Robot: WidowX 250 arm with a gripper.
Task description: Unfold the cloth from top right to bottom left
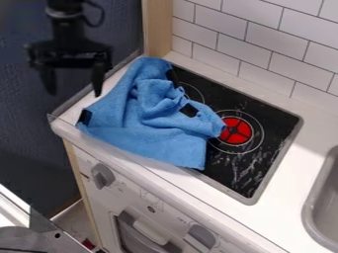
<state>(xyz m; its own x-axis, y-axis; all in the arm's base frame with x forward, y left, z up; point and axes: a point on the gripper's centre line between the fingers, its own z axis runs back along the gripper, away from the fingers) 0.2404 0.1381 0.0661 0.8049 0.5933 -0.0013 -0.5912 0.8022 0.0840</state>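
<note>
In the camera view, you have the black two-finger claw (74, 94) hanging at the upper left, pointing down, beside the toy kitchen. Its two fingers stand wide apart with nothing held between them, and the right-hand one in the picture hangs nearer the cloth.

Your blue fabric cloth (132, 121) lies crumpled on the left part of the black glossy cooktop (245, 180) and on the white tabletop (280, 210) to its left. Look at its middle and upper part: the folds bunch up there, while the lower part spreads flatter toward the front edge. One tip reaches right, to the edge of the round red burner mark (235, 130). You can see black patches on the cloth at its left corner, near its centre and along its upper right side.

To your right is a grey sink (323, 212); white wall tiles (264, 37) rise behind, and grey knobs (102, 175) sit on the front.
</note>
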